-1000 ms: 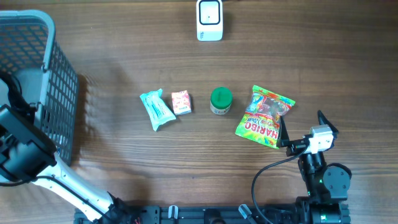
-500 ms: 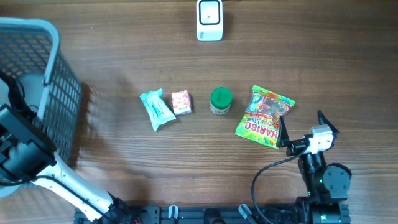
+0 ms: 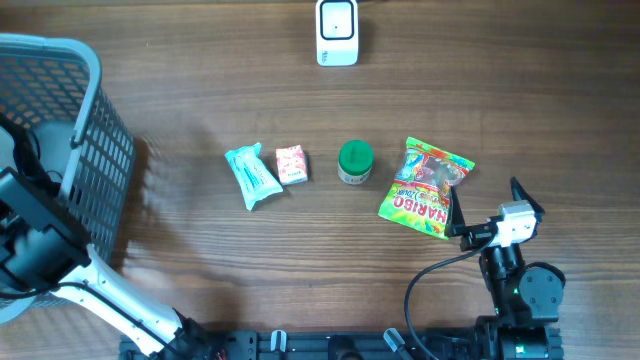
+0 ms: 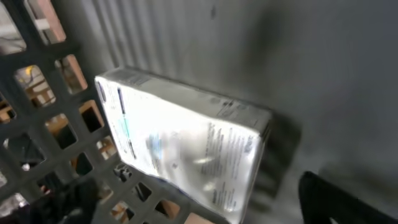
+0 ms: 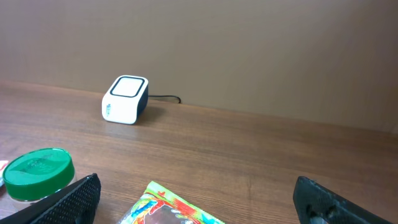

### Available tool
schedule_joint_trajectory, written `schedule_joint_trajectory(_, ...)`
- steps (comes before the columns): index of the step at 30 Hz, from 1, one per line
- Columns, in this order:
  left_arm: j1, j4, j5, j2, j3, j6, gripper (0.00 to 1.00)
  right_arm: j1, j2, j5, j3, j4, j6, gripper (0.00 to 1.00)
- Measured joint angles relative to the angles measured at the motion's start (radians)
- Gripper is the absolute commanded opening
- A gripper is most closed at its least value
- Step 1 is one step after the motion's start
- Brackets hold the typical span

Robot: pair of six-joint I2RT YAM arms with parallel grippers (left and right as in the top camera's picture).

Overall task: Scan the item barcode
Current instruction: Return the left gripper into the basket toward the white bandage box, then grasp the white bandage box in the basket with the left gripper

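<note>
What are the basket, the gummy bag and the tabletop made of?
The basket looks like moulded grey plastic, matte: a rigid grid of square holes under a smooth rim. The gummy bag seems to be glossy plastic film, crinkled and brightly printed. The tabletop shows brown wood grain with a dull finish; whether it is solid wood or laminate, I cannot tell.

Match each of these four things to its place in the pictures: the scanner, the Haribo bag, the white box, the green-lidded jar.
Things:
1 scanner
2 Haribo bag
3 white box
4 green-lidded jar

Places:
A inside the basket
B just ahead of the right gripper
C between the pink packet and the Haribo bag
D alone, beyond the row of items

Pairs: 1-D, 2-B, 3-A, 4-C
</note>
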Motion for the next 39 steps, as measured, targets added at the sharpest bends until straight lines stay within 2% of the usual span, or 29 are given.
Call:
schedule_joint_trajectory(3,0.0,0.03,0.005,0.0,0.0,0.0,1.0,0.0,0.0,0.0,0.0,0.0,0.0,1.0)
schedule_joint_trajectory(4,0.0,0.04,0.015,0.0,0.0,0.0,0.97,0.0,0.0,0.0,0.0,0.0,0.0,1.0)
schedule_joint_trajectory(5,0.0,0.045,0.027,0.0,0.0,0.0,0.45,0.0,0.0,0.0,0.0,0.0,0.0,1.0)
schedule_joint_trajectory(6,0.0,0.05,0.047,0.0,0.0,0.002,0.07,0.0,0.0,0.0,0.0,0.0,0.0,1.0)
schedule_joint_trajectory(7,0.0,0.052,0.054,0.0,0.0,-0.001,0.04,0.0,0.0,0.0,0.0,0.0,0.0,1.0)
schedule_joint_trajectory(23,0.0,0.09,0.082,-0.023,0.01,-0.001,0.04,0.0,0.0,0.0,0.0,0.0,0.0,1.0)
schedule_joint_trajectory(28,0.0,0.129,0.079,-0.163,0.012,-0.007,0.04,0.0,0.0,0.0,0.0,0.0,0.0,1.0)
schedule_joint_trajectory(34,0.0,0.127,0.075,-0.416,0.016,-0.08,0.04,0.0,0.0,0.0,0.0,0.0,0.0,1.0)
schedule_joint_trajectory(35,0.0,0.127,0.076,-0.451,0.016,-0.093,0.27,0.0,0.0,0.0,0.0,0.0,0.0,1.0)
schedule_joint_trajectory(36,0.0,0.131,0.076,-0.503,0.016,-0.111,0.77,0.0,0.0,0.0,0.0,0.0,0.0,0.99)
schedule_joint_trajectory(37,0.0,0.135,0.076,-0.542,0.017,-0.123,1.0,0.0,0.0,0.0,0.0,0.0,0.0,1.0)
schedule_joint_trajectory(39,0.0,0.142,0.075,-0.604,0.018,-0.137,1.0,0.0,0.0,0.0,0.0,0.0,0.0,1.0)
